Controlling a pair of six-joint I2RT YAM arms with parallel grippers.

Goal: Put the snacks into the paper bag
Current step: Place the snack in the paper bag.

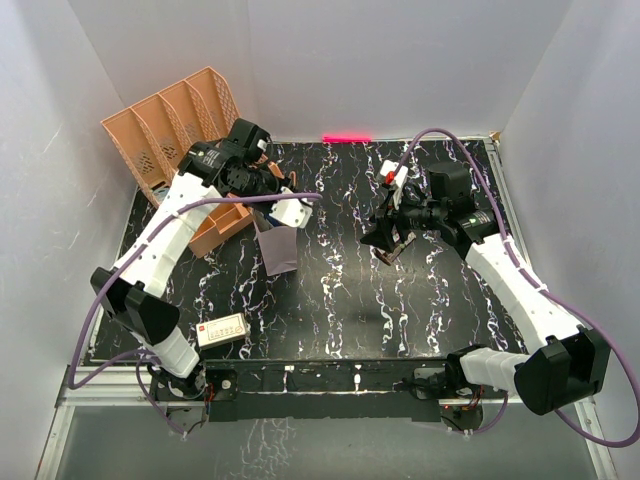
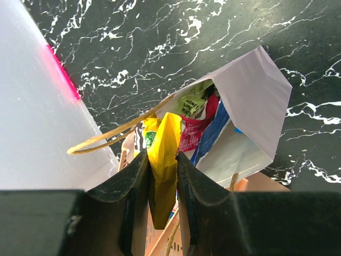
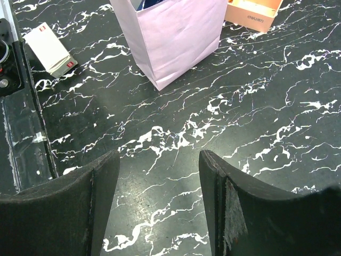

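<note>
Holding yellow packet (image 2: 165, 136) pinched in left gripper (image 2: 162, 162) over bag (image 2: 256, 90) mouth; advising lowering deeper, centring, before releasing. Right gripper (image 3: 159, 160) hanging partly open, empty, right of bag.

Looking like a robotics lab cell: white panels (image 1: 150, 60) are boxing in a black marbled table (image 1: 330, 300), left arm (image 1: 160, 250) and right arm (image 1: 520, 290) sitting bolted along a metal rail (image 1: 330, 378).
</note>
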